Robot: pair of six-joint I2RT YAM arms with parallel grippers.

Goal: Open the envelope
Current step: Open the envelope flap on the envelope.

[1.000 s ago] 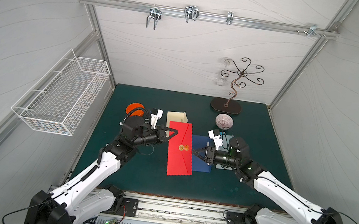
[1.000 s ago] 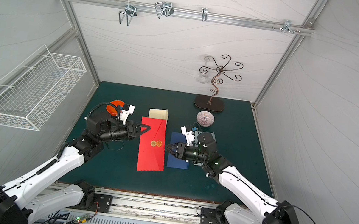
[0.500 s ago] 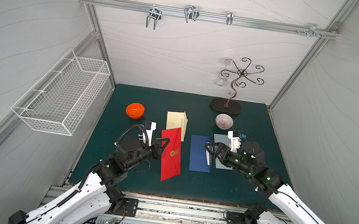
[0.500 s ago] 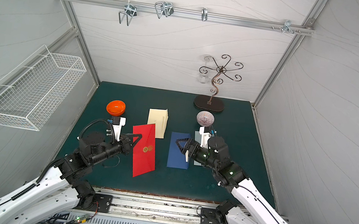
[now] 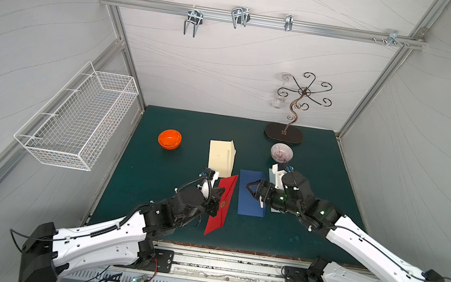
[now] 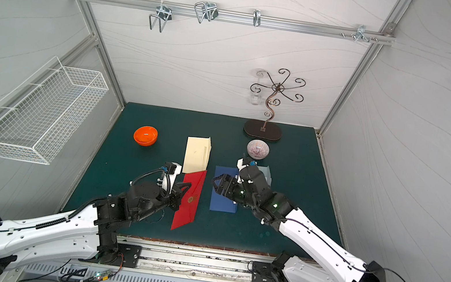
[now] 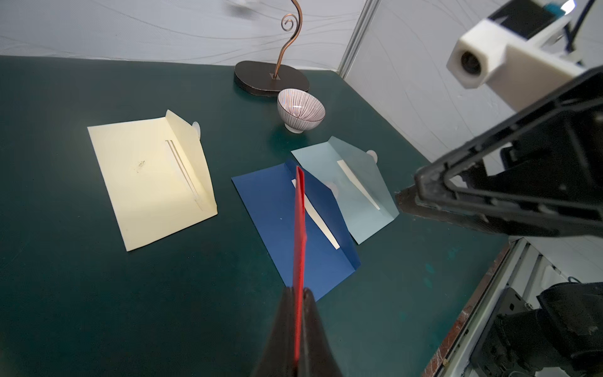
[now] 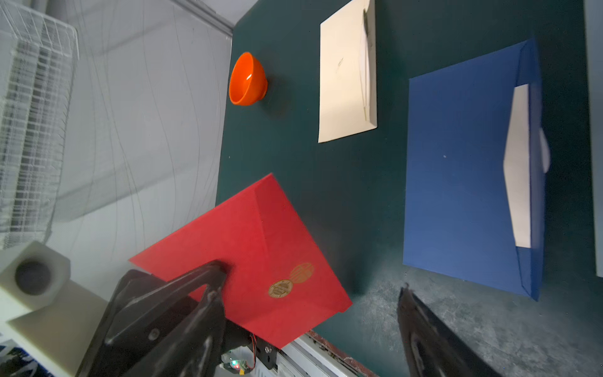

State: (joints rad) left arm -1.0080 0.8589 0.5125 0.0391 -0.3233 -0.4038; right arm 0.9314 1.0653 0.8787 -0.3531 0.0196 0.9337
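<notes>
The red envelope (image 5: 222, 208) (image 6: 190, 203) hangs tilted on edge above the green table (image 5: 151, 185), near its front. My left gripper (image 5: 218, 194) (image 6: 184, 186) (image 7: 297, 291) is shut on its left edge; in the left wrist view the envelope (image 7: 299, 222) shows edge-on between the fingers. In the right wrist view its flap lies closed on the red envelope (image 8: 261, 241), with a gold seal (image 8: 280, 289) at the tip. My right gripper (image 5: 251, 187) (image 6: 216, 183) stands open, to the right of the envelope and apart from it, above a dark blue envelope (image 5: 251, 206). Both of its fingers (image 8: 421, 326) show.
A cream envelope (image 5: 220, 157) lies behind the red one. A pale blue envelope (image 7: 349, 189) lies right of the dark blue one, partly under my right arm. Farther back stand an orange bowl (image 5: 169, 139), a striped bowl (image 5: 281, 152) and a metal stand (image 5: 283, 133). A wire basket (image 5: 79, 120) hangs on the left wall.
My left gripper has lowered the red envelope and drawn it toward the front, turning it on edge. My right gripper has opened and pulled back to the right.
</notes>
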